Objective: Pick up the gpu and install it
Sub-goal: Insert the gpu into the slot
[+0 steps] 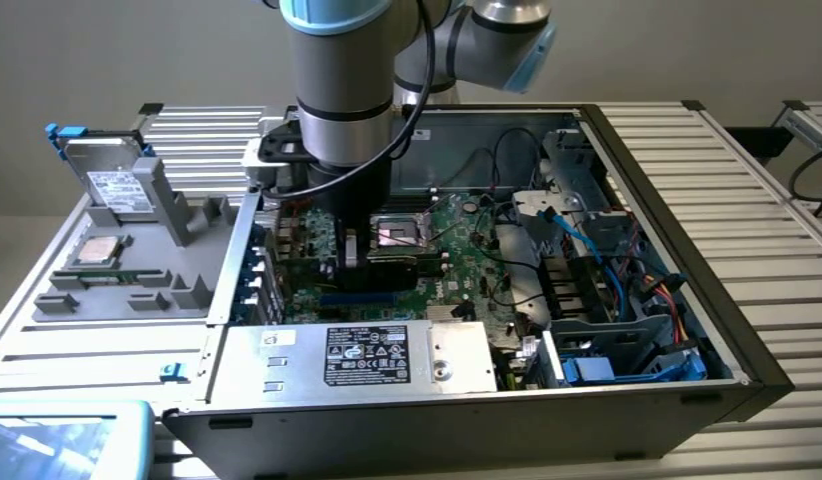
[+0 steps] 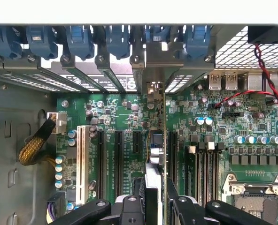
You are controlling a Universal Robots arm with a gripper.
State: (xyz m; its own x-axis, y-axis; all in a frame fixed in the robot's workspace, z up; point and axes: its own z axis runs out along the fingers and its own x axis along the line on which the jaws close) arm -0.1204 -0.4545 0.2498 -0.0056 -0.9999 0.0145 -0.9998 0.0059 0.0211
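Exterior: arm reaches inside the open metal case (image 1: 678,250), gripper (image 1: 364,262) low over the green motherboard (image 1: 451,225).
Wrist: black fingers (image 2: 129,211) clamp the gpu (image 2: 157,140). It is thin, edge-on and upright over the board among long black slots (image 2: 118,159), with its silver bracket (image 2: 153,91) near the rear wall.
Likely the insertion step; seating calls for the edge square on the slot and a straight push.

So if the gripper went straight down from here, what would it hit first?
Probably the motherboard. The gpu held in the gripper would touch it first, directly below, though the gap between them is hard to judge.
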